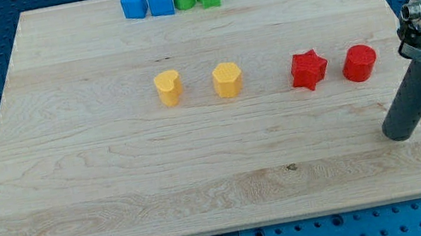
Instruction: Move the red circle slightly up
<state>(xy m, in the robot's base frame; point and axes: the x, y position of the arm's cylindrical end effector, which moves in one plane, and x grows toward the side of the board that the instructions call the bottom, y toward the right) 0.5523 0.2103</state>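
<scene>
My tip point(399, 137) is sitting below-right of red circle point(359, 63), no fingers fitted; an off-centre push risks nudging red star point(308, 69).

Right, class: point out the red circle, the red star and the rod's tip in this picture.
red circle point(359, 62): camera view, on the middle of its top face.
red star point(308, 69): camera view, on its centre.
my tip point(400, 137): camera view, on the rod's very end.
</scene>
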